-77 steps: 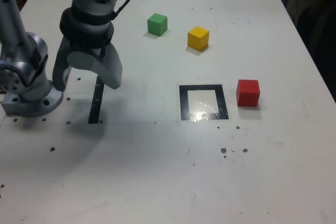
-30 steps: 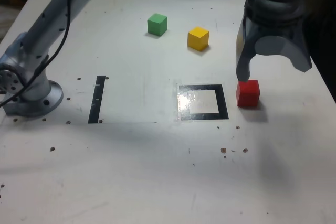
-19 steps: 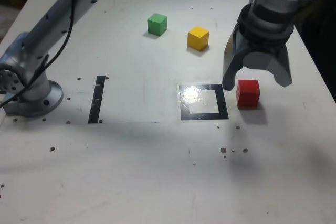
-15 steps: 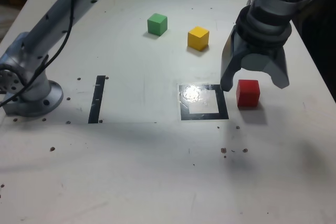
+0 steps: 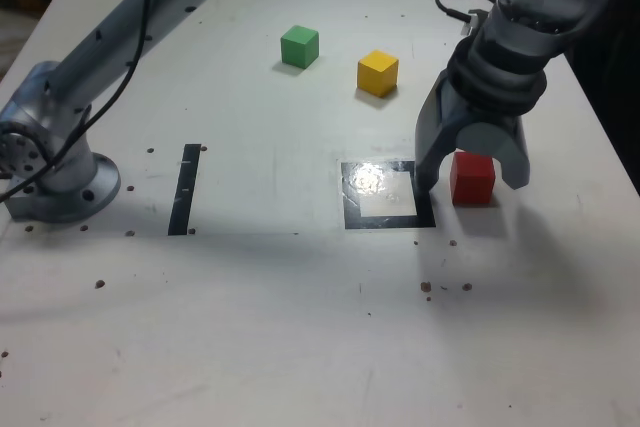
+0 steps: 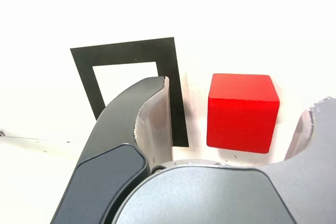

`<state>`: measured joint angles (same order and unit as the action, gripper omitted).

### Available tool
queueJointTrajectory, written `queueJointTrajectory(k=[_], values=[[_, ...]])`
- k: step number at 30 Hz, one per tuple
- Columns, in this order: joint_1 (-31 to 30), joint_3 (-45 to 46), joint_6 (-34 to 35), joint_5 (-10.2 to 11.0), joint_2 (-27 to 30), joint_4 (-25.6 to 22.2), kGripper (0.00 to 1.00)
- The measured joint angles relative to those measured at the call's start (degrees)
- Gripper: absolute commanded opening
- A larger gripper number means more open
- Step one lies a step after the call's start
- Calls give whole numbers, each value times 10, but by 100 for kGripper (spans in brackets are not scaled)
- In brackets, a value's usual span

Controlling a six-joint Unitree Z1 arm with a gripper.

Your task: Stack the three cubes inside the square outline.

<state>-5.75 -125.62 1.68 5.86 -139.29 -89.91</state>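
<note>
The gripper hangs low with smooth grey jaws spread astride the matte red cube, untouched.

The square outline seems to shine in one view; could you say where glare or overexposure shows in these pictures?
Exterior view: a bright glare spot sits on the square outline white centre, toward the exterior view's left. Wrist view: the table is blown out white; the red cube stays sharp.

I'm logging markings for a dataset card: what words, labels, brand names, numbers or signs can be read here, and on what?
None can be read. The red cube, yellow cube, green cube, square outline, black tape strip and claw carry no visible text in either view.
</note>
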Motion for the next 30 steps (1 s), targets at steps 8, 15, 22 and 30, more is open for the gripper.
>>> queueJointTrajectory(k=[8, 15, 22, 30], values=[[7, -17, -7, -6, -10, 13, 61], [16, -19, -16, -16, -17, 21, 49], [16, -20, -15, -19, -17, 22, 35], [16, -32, -16, -31, -17, 19, 25]])
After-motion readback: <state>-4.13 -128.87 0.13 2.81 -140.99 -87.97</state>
